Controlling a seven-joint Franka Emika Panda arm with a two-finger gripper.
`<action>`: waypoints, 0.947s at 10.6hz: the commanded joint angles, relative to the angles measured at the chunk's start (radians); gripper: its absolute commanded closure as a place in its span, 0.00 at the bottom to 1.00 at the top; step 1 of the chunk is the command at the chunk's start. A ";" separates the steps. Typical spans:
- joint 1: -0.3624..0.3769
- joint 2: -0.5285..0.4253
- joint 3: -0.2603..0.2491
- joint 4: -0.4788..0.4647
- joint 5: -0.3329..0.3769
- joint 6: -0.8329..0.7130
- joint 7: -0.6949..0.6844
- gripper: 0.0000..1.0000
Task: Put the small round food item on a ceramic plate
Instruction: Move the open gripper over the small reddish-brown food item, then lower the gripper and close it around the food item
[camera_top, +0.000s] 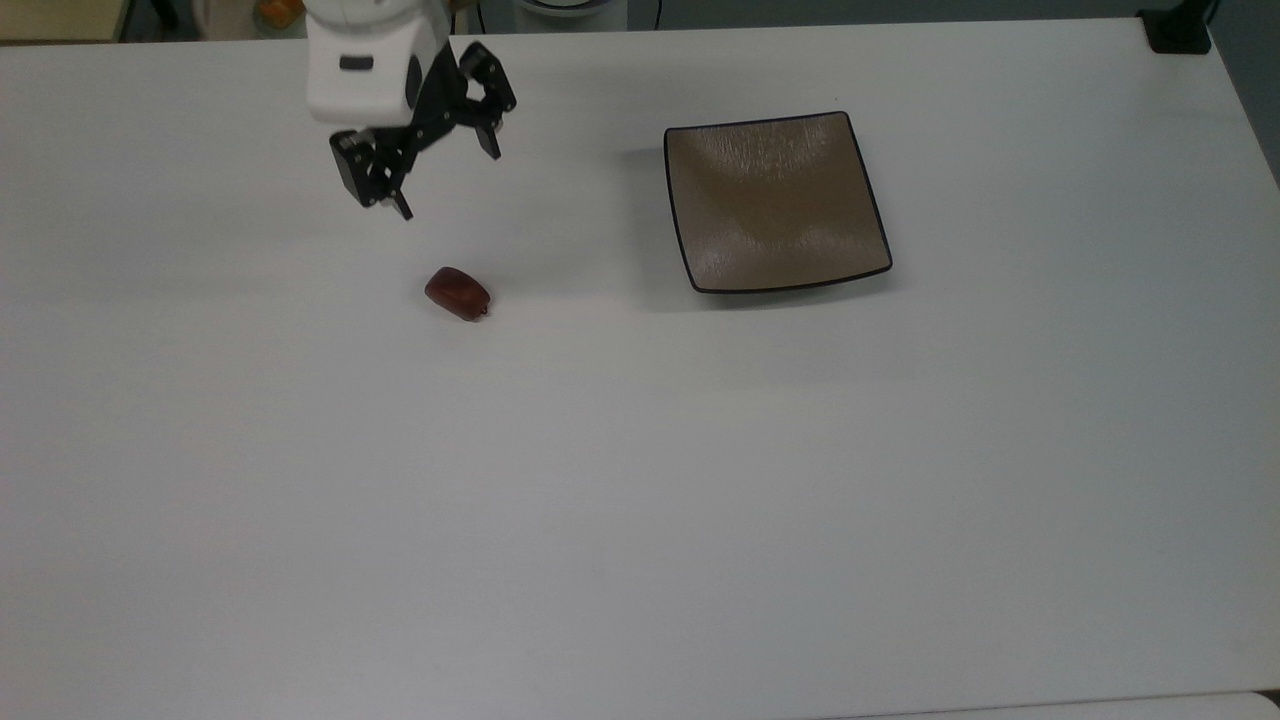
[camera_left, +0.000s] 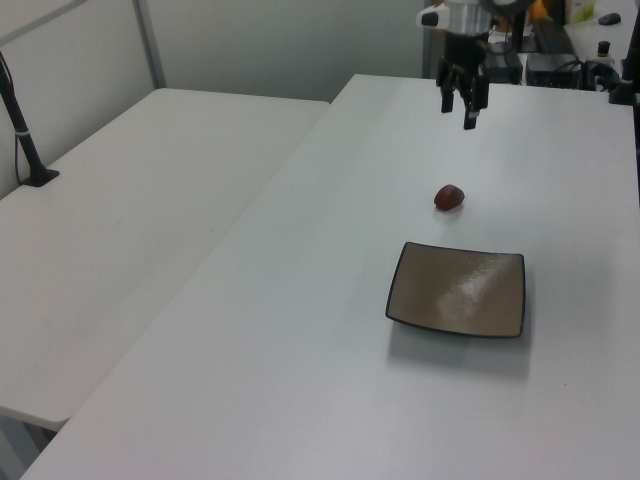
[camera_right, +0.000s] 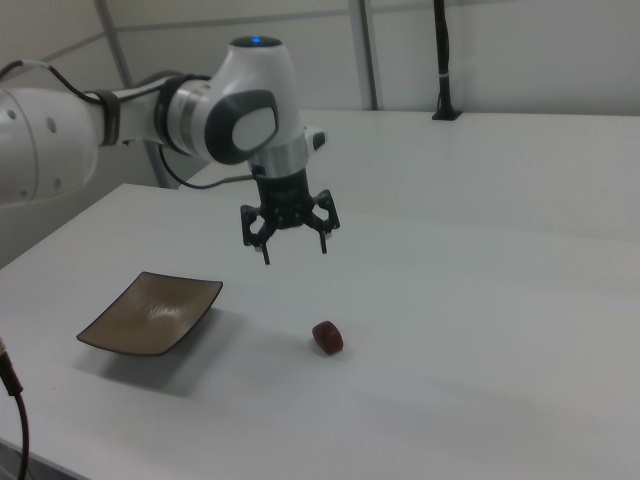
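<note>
While the gripper (camera_right: 294, 247) hung above the white table (camera_top: 640, 500) with its jaws spread wide and nothing between them, the small round food item (camera_top: 457, 292) lay on the bare surface below the fingertips and a little off to one side, well short of contact. In the top view it sat just past the lower finger (camera_top: 398, 205), toward the bottom of that picture; in the right view it rested beneath and slightly to the right view's right of the open jaws. The ceramic plate (camera_top: 776, 203) stood empty, well apart from both, off to the top view's right of the jaws. The pickup had not yet begun, so the risks lay in the descent. The glossy, rounded lump looked liable to roll or squirt out if the jaws closed off-centre, or be nudged away if one finger touched down first. A grip taken too high on its curve could slip during the carry, dropping it short of the upturned rim (camera_top: 679, 245).
</note>
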 joint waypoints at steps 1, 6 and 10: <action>0.000 0.023 0.001 -0.072 -0.006 0.119 -0.009 0.00; 0.003 0.099 0.001 -0.119 -0.070 0.212 -0.012 0.00; 0.013 0.143 0.001 -0.170 -0.081 0.316 -0.013 0.00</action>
